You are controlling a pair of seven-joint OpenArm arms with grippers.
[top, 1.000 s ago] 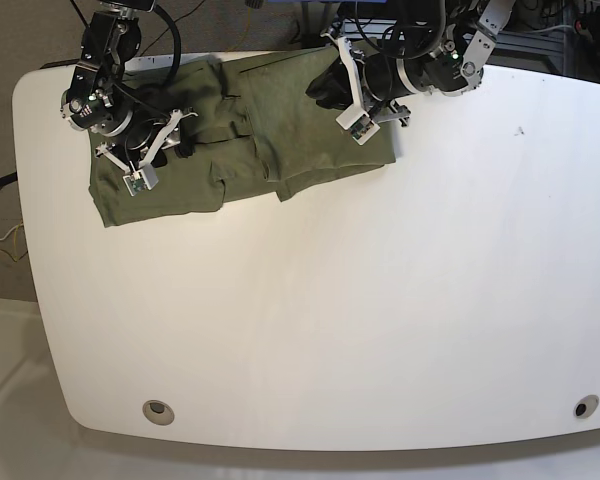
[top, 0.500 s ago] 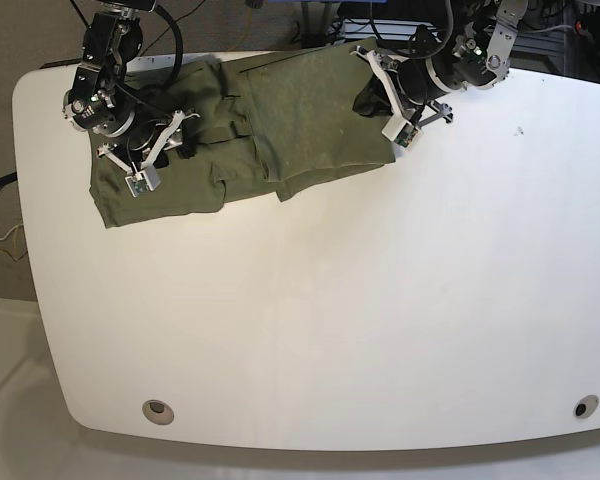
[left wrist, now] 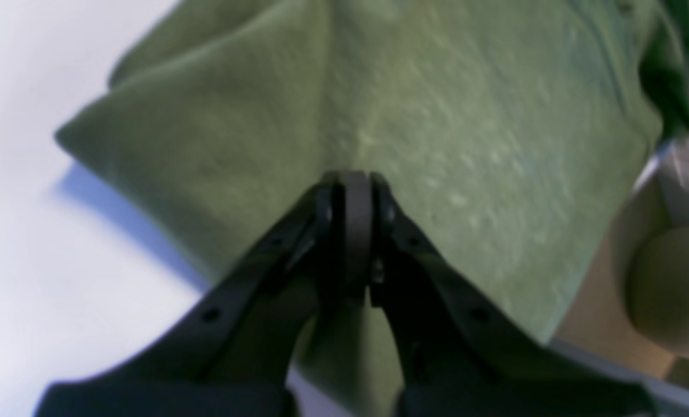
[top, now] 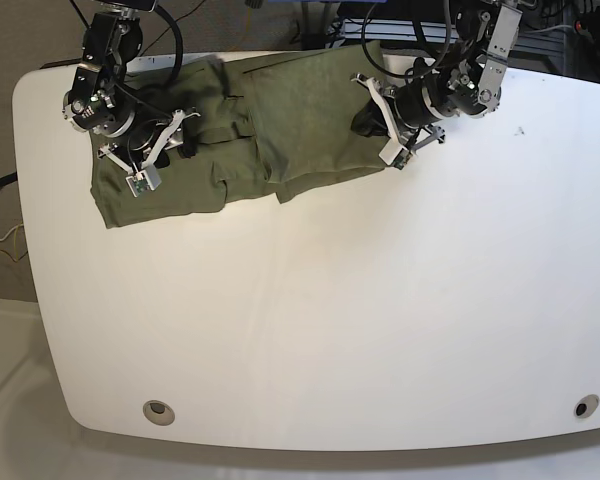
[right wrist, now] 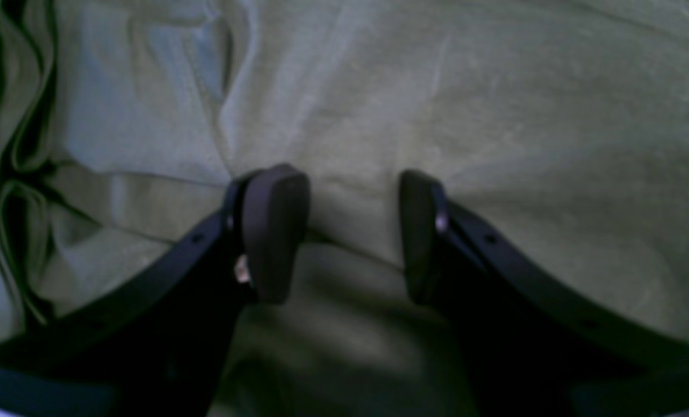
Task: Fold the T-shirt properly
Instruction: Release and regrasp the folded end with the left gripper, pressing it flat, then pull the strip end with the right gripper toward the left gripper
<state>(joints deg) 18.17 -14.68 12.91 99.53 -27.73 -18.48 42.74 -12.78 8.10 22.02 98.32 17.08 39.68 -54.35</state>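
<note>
Your T-shirt [top: 270, 130] lies rumpled along the far edge of the white table [top: 330, 320], olive green, bunched into deep folds at its middle and flatter toward each end. Its neck and sleeves are lost among the creases. The cotton looks soft and matte, faintly flecked up close. Your left gripper [left wrist: 350, 191] is pinched closed on a raised ridge of cloth near one corner. Your right gripper [right wrist: 350, 231] hovers part open above the fabric, its pads [right wrist: 274, 226] holding nothing.
</note>
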